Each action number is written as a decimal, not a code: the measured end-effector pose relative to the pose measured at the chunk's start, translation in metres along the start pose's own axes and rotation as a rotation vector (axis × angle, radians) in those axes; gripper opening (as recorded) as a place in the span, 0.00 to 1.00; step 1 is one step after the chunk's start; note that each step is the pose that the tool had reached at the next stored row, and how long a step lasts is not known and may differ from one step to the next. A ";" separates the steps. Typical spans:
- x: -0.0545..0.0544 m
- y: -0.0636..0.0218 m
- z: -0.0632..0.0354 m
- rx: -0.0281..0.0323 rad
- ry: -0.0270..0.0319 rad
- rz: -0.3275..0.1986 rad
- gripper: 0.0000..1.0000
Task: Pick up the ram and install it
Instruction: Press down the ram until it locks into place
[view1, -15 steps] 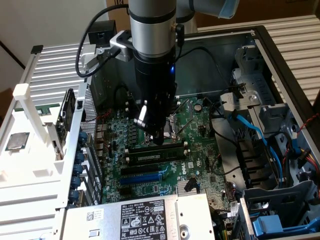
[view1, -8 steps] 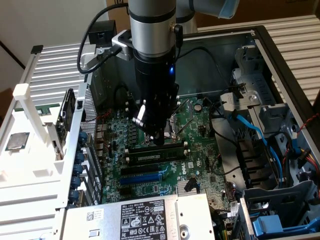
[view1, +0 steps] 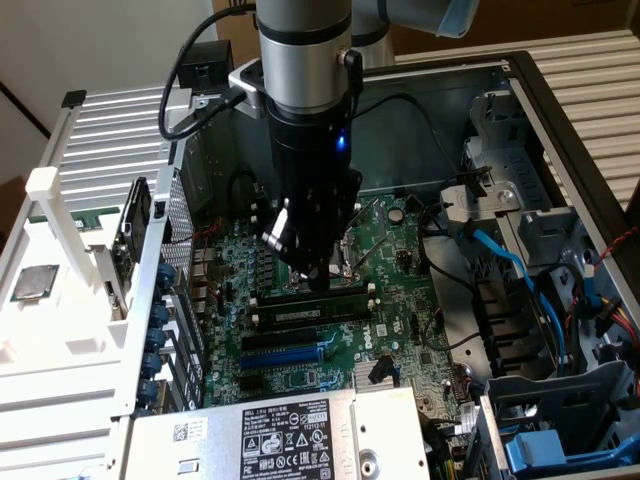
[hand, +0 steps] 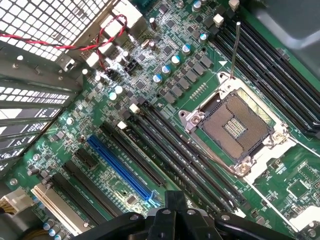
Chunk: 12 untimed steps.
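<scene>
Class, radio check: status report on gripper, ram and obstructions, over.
Gripper shut, low over the motherboard. Ram lies along the memory slots beside its tip, seating unclear. Nothing between them.

Open computer case lying flat, holding a green motherboard (CPU socket bare); on the board, black memory slots, one blue expansion slot.

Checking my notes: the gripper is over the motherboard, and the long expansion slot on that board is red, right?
Not quite. The gripper is over the motherboard, but the long expansion slot is blue, not red. The wrist view shows this plainly.
</scene>
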<state>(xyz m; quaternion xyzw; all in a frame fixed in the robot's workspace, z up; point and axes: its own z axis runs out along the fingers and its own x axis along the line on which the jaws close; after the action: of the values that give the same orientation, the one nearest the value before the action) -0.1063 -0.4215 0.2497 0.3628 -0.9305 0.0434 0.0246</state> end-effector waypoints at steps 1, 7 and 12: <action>0.000 0.0000 0.0000 0.0014 0.0007 0.010 0.10; 0.000 0.0000 0.0000 0.0100 0.0054 0.069 0.10; 0.000 0.0000 0.0000 0.0187 0.0099 0.128 0.10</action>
<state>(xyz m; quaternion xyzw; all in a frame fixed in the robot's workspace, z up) -0.1063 -0.4215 0.2497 0.3023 -0.9513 0.0553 0.0230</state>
